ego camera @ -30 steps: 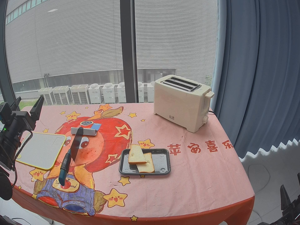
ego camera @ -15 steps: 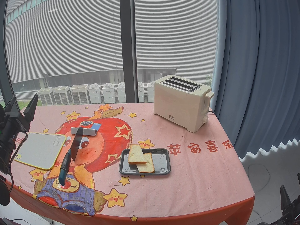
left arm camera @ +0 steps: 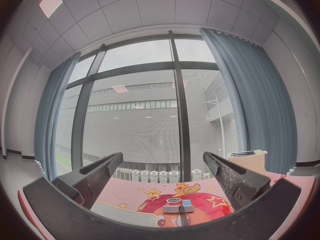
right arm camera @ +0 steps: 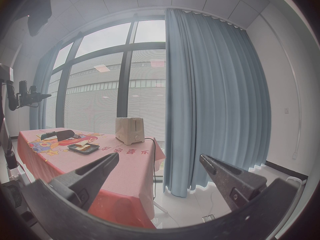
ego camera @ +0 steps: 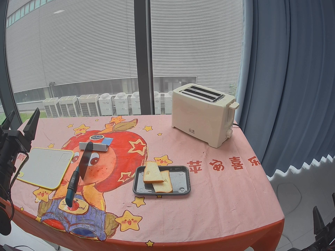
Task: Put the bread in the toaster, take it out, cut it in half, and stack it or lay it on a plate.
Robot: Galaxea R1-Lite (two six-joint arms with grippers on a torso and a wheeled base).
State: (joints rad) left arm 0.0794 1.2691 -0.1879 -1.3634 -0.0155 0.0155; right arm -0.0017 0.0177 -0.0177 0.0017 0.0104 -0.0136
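Observation:
Two bread halves (ego camera: 157, 176) lie overlapping on a dark tray (ego camera: 181, 183) near the table's front middle; the bread halves (right arm camera: 81, 145) also show far off in the right wrist view. The cream toaster (ego camera: 204, 114) stands at the back right with empty slots. A knife (ego camera: 79, 171) with a blue handle rests on a grey holder (ego camera: 93, 146), beside a white cutting board (ego camera: 45, 167). My left gripper (ego camera: 20, 120) hangs open at the table's left edge, holding nothing. My right gripper (right arm camera: 159, 166) is open, low off the table's right front corner.
A blue curtain (ego camera: 289, 70) hangs right of the table, close behind the toaster. A window pillar (ego camera: 143, 49) rises behind the table. The tablecloth between tray and toaster is bare. The toaster's cord (right arm camera: 154, 160) drops over the table's right edge.
My left gripper has drawn back leftward and outward from the cutting board towards the table's edge. The bread, tray, knife and toaster have stayed put.

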